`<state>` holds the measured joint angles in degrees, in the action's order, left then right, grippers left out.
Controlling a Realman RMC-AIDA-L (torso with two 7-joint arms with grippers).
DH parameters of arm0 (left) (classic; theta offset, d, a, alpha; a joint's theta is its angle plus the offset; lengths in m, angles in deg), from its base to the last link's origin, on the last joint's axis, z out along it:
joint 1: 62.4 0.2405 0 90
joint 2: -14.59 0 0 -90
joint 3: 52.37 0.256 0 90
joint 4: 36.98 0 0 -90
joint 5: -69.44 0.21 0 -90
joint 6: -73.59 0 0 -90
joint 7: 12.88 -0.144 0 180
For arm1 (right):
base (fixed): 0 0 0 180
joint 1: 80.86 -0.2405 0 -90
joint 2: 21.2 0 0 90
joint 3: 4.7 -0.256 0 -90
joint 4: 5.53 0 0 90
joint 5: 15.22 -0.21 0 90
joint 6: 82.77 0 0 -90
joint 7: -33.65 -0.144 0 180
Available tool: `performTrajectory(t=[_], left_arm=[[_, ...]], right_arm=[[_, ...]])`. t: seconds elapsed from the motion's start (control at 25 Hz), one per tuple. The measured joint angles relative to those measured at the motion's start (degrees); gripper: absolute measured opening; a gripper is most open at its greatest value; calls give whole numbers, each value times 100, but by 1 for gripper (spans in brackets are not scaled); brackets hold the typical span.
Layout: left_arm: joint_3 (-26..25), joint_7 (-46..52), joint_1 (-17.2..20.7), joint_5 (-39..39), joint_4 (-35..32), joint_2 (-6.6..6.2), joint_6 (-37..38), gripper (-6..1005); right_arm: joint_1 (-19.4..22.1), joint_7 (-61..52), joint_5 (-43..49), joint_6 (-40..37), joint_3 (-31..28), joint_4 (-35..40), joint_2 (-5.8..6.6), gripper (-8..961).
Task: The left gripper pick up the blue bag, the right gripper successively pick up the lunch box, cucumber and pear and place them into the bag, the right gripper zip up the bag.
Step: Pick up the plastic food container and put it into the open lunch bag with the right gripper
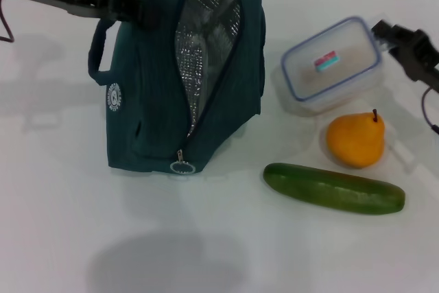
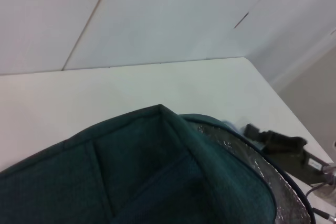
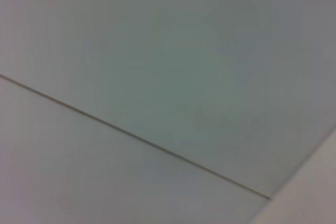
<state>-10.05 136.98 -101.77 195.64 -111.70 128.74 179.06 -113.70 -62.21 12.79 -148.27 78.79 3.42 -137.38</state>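
**Bag held open, lunch box is next**

The left gripper (image 1: 134, 6) is closed on a handle at the top of the blue bag (image 1: 147, 111), which stands on the table (image 1: 62, 224) with its zipper open and foil lining showing; the right gripper (image 1: 391, 32) is at the far corner of the lunch box (image 1: 333, 63) — I cannot tell how far it is open. The next move, I judge, needs a firm grasp on the box. The pear (image 1: 354, 141) and cucumber (image 1: 334, 187) lie nearer, well apart from the bag's mouth; the way between is free.
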Motion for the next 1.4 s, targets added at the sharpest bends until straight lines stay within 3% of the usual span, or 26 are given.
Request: performTrajectory(t=[0.32, 0.8, 1.04, 1.4], left_arm=[[43, -7, 23, 0, 43, 34, 3, 43], [49, -35, 26, -26, 162, 85, 1, 43], [54, -35, 9, -66, 161, 107, -1, 43], [59, -35, -25, -70, 158, 180, -1, 43]], right_arm=[[222, 113, -593, -860, 0, -5, 0, 98], [144, -126, -1199, -1751, 7, 384, 34, 101], [-318, -417, -1186, -1847, 122, 683, 10, 110], [-1135, -670, -1219, -1673, 842, 716, -1, 123]])
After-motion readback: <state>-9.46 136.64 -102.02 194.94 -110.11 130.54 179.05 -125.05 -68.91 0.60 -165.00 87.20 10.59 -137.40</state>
